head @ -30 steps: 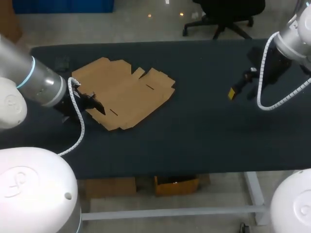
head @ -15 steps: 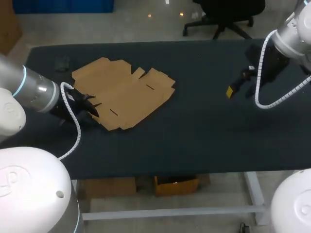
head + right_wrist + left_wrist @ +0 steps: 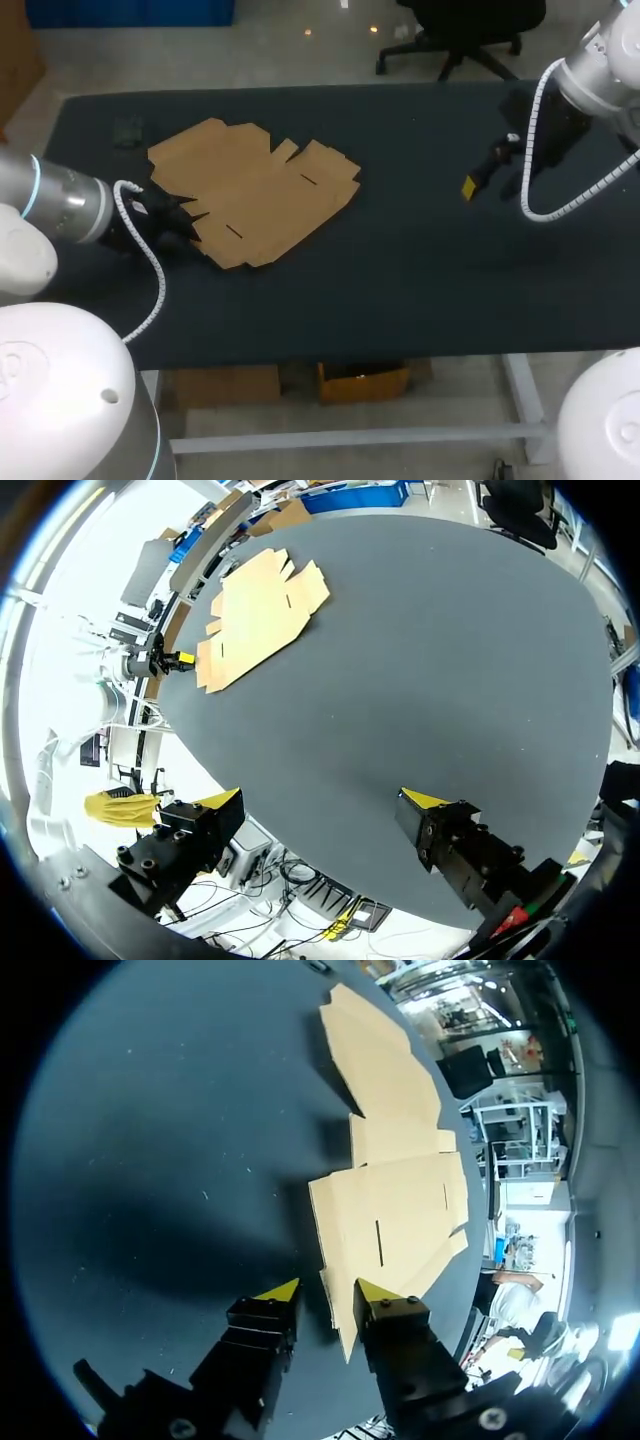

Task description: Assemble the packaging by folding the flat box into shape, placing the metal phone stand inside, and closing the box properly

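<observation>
Head view: the box (image 3: 250,190) lay flat on the table's (image 3: 420,270) left half. My left gripper (image 3: 185,218) sat at its near-left edge, and my right gripper (image 3: 482,178) was well apart over bare tabletop.
Left wrist: fingers slightly apart, with a box (image 3: 400,1190) corner at the gap.
Right wrist: fingers wide apart, with the box (image 3: 260,605) far ahead.

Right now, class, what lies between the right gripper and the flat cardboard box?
Nothing: only bare dark table between right gripper and flat cardboard box, seen in the head view.

The dark table (image 3: 420,270) carries a flat cardboard box (image 3: 250,190).
</observation>
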Controlling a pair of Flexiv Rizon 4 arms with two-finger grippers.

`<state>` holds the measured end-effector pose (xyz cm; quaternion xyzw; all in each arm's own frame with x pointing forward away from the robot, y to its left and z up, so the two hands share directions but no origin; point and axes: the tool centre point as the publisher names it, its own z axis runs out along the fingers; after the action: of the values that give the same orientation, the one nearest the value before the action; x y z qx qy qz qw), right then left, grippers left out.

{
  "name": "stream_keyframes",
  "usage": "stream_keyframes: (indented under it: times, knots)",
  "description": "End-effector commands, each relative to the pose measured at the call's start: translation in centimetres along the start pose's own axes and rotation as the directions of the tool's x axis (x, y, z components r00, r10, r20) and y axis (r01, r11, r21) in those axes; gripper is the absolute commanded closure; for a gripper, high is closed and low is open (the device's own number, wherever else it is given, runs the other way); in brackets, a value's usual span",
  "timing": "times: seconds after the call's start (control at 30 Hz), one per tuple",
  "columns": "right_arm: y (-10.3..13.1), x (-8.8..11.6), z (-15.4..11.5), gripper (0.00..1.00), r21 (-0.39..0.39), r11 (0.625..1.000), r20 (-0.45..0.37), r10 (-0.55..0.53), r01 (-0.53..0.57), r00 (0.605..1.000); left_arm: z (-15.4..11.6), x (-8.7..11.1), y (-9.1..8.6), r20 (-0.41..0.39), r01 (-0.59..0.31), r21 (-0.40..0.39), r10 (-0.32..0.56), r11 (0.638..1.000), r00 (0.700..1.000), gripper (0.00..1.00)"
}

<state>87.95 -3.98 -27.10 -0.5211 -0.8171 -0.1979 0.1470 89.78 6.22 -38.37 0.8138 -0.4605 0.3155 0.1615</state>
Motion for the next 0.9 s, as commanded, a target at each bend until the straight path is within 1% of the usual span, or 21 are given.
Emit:
stream_keyframes:
  times: [0.03,0.17,0.2,0.23,0.27,0.5,0.57,0.7,0.9]
  knots:
    - [0.2,-0.2,0.0,0.0,0.01,1.0,-0.005,0.002,-0.002,1.0,0.5,-0.3,-0.2,-0.027,-0.003,0.004,0.003,1.0,1.0,0.67]
    - [0.2,-0.2,0.0,0.0,0.011,1.0,-0.005,0.004,-0.004,1.0,0.7,-0.2,-0.5,-0.047,-0.001,0.008,0.001,1.0,0.999,0.69]
    - [0.2,-0.2,0.0,0.0,0.011,1.0,-0.004,0.005,-0.005,1.0,0.7,-0.2,-0.6,-0.052,0.001,0.009,-0.001,1.0,0.999,0.7]
    - [0.1,-0.1,-0.1,0.0,0.011,1.0,-0.004,0.005,-0.005,1.0,0.8,-0.2,-0.6,-0.059,0.003,0.009,-0.002,1.0,0.998,0.75]
    - [0.1,-0.1,-0.1,0.0,0.011,1.0,-0.004,0.006,-0.006,1.0,0.9,-0.2,-0.7,-0.063,0.006,0.008,-0.005,1.0,0.998,0.75]
    - [0.2,0.1,-0.1,0.0,0.012,1.0,-0.001,0.007,-0.007,1.0,1.3,-0.1,-1.3,-0.086,0.023,0.005,-0.023,1.0,0.996,0.74]
    - [0.2,0.1,-0.2,0.0,0.011,1.0,0.001,0.007,-0.007,1.0,1.3,-0.1,-1.4,-0.094,0.029,0.004,-0.029,1.0,0.995,0.75]
    - [0.1,0.2,-0.2,0.0,0.011,1.0,0.004,0.008,-0.008,1.0,1.5,-0.3,-1.7,-0.114,0.044,0.0,-0.043,0.999,0.993,0.8]
    - [0.0,0.5,-0.3,0.0,0.009,1.0,0.007,0.009,-0.009,1.0,2.0,-0.2,-2.0,-0.129,0.049,-0.011,-0.05,0.999,0.99,0.79]
